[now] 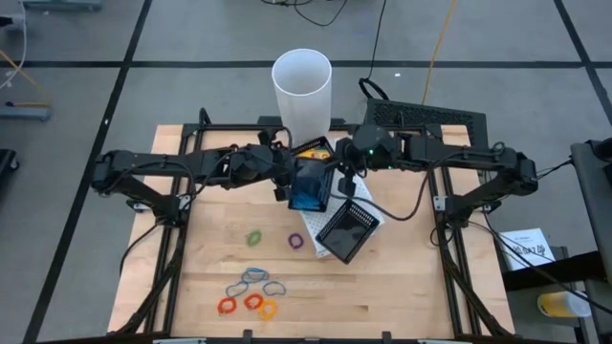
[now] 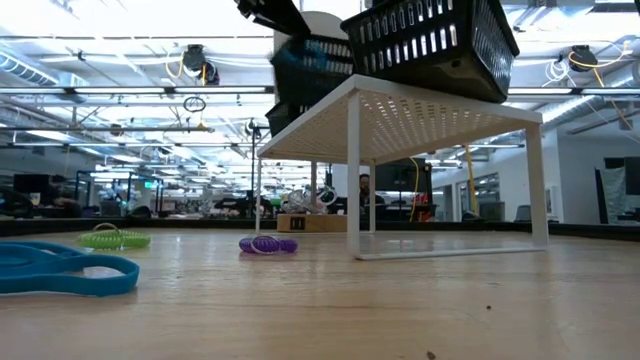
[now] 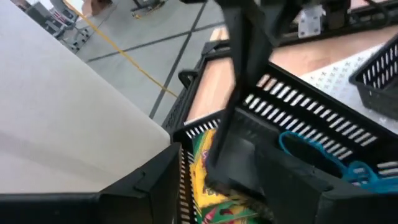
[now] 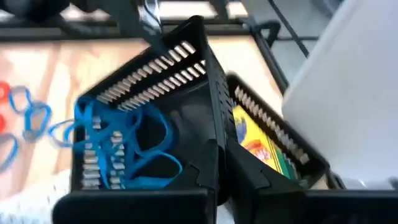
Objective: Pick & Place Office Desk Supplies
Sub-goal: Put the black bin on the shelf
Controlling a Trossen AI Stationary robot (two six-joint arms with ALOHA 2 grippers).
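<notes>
Both grippers meet at the table's middle on a black mesh tray (image 1: 311,189), lifted and tilted in front of the tall white cup (image 1: 302,88). In the right wrist view this tray holds tangled blue rubber bands (image 4: 121,143), and a separate tray behind it holds a yellow-and-green crayon box (image 4: 258,142). My left gripper (image 1: 284,184) is at the tray's left side and my right gripper (image 1: 341,180) at its right. Loose loops lie flat on the wood: green (image 1: 253,237), purple (image 1: 296,241), blue (image 1: 254,278), and red and orange (image 1: 246,305). My left gripper is open at the tray's slotted outer wall (image 3: 186,177) beside the crayon box (image 3: 208,183), with one finger outside the wall. The other finger's place is hidden by the tray. The tray is clear of the table. My right gripper pinches the outer side wall of the blue-band tray, one finger on each side. It comes from the table's right side. The tray hangs tilted in the hold, clear of the table.
A white perforated shelf (image 1: 366,218) stands right of centre with a black mesh basket (image 1: 344,231) on top. The low view shows the shelf's legs (image 2: 353,180). The cup stands close behind the lifted tray. Bare wood lies along the near edge, right of the loops.
</notes>
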